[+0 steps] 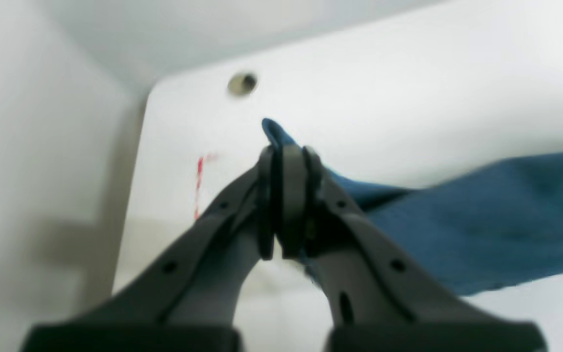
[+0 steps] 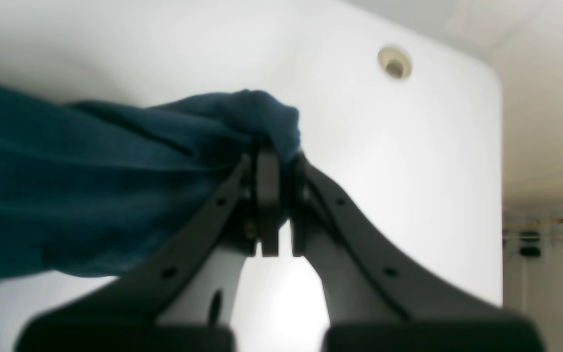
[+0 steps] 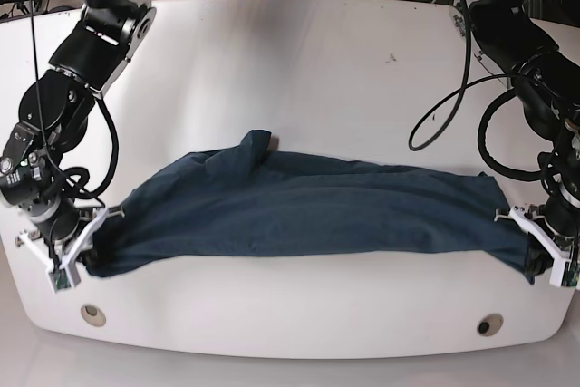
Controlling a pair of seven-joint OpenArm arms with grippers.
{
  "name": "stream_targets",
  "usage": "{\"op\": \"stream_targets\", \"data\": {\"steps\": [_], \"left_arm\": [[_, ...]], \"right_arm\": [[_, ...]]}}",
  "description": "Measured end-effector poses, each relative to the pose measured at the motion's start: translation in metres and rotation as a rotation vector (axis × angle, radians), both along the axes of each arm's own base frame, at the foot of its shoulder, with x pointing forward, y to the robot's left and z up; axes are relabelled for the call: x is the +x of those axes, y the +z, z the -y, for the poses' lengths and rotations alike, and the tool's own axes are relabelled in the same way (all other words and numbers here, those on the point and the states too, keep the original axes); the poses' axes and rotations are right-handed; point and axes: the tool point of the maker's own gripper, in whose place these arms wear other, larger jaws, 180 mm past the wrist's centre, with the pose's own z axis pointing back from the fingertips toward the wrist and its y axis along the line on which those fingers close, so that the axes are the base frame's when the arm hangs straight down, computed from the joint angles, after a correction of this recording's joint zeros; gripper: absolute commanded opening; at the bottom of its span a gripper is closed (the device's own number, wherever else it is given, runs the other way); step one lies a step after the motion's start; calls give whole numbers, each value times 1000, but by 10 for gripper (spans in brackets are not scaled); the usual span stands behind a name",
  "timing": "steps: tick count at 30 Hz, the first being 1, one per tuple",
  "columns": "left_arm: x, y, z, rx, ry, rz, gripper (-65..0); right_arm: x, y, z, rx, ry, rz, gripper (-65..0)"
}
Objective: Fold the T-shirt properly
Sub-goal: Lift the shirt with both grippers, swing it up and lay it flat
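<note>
Pinching T-shirt (image 3: 299, 206) ends, both jaws shut.

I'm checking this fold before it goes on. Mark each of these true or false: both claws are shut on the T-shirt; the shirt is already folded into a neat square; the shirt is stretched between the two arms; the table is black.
1. Both claws are shut on the T-shirt. True: the left claw and the right claw each pinch cloth.
2. The shirt is folded into a neat square. False: it lies as a long wrinkled band.
3. The shirt is stretched between the two arms. True.
4. The table is black. False: it is white.
</note>
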Motion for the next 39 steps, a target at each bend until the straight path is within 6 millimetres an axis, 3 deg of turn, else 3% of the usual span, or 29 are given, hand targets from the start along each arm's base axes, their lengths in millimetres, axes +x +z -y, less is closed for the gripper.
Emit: {"op": "stream_targets", "data": {"steps": [8, 14, 17, 19, 23, 29, 35, 39], "left_arm": [[16, 58, -6, 41, 39, 121, -650], [17, 94, -20, 89, 74, 191, -650], [19, 98, -28, 97, 83, 192, -650], [23, 88, -34, 86, 89, 155, -650], [24, 45, -38, 59, 92, 11, -650], [4, -19, -41, 66, 107, -178, -650], [-26, -87, -37, 69, 95, -353, -650], [-54, -114, -37, 103, 92, -424, -650]], "right_arm": [[48, 59, 9, -17, 29, 56, -650], [64, 107, 20, -29, 23, 126, -650], [65, 120, 23, -40, 23, 148, -650], [64, 122, 26, -43, 18, 153, -650], [57, 91, 28, -44, 15, 93, -650], [24, -4, 29, -37, 1, -117, -650], [-12, -45, 29, -36, -22, -181, -650], [-44, -77, 22, -57, -20, -245, -650]]}}
